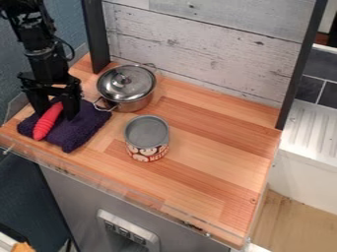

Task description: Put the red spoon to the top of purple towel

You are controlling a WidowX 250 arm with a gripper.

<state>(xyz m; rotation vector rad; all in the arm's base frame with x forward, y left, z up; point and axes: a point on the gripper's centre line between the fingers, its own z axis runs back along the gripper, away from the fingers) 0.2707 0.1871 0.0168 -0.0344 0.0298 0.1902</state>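
Red spoon points lower left (long axis diagonal).

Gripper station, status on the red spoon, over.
Gripper low over purple towel, open, fingers either side of red spoon. Spoon on towel. Lidded pot and can beside towel, neither on it.

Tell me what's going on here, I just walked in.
A black robot arm has its black two-finger end effector down at the dark purple fabric towel, its fingers apart with the red ribbed spoon between them. The spoon is on the towel. Beside them on the wooden counter stand a lidded silver metal pot and a grey-topped round can.
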